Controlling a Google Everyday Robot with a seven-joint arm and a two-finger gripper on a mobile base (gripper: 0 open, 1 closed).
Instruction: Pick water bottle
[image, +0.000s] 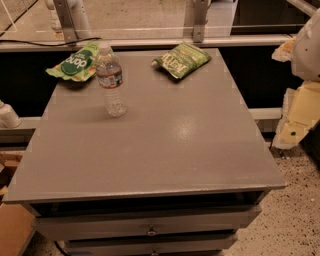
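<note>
The water bottle (111, 80) is a small clear ribbed bottle with a white cap and a white-and-red label band. It stands upright on the grey table (165, 150), at the back left. My gripper (296, 122) shows as white and cream parts at the right edge of the view. It is beyond the table's right side, far from the bottle, and holds nothing that I can see.
A green snack bag (76, 63) lies just behind and left of the bottle, at the table's back left corner. A second green snack bag (181, 60) lies at the back right. Drawers (150, 227) sit under the tabletop. A rail (150, 42) runs behind the table.
</note>
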